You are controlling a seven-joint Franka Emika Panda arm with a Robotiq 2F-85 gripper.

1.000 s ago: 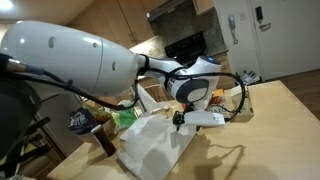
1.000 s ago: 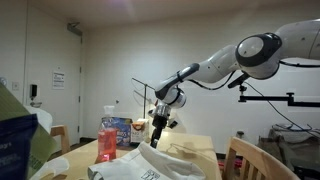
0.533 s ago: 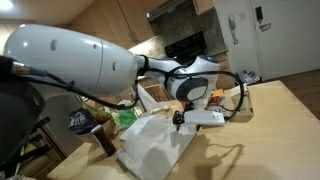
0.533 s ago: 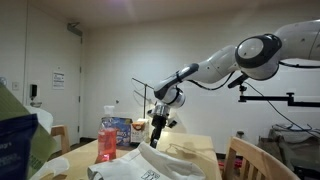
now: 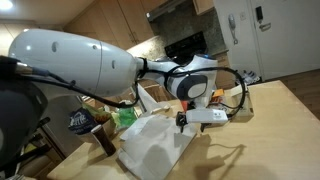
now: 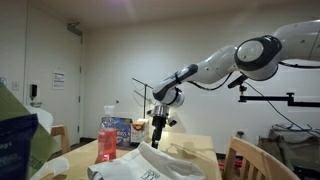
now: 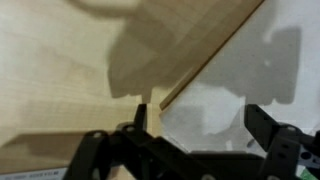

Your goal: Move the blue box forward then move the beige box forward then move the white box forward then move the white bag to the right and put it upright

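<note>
White bag [image 5: 152, 146] lies slumped on table [image 5: 272, 118], near its middle. My gripper [image 7: 198, 132] sits over bag's edge, fingers [image 7: 262, 126] spread wide, nothing between them. I can't tell if they touch cloth. Wrist view: bag edge runs diagonally across bare wood. Blue box [image 6: 122, 131] stands just beside red bottle [image 6: 107, 137], beyond bag. Green bag [image 5: 126, 117] is next to white bag.
</note>
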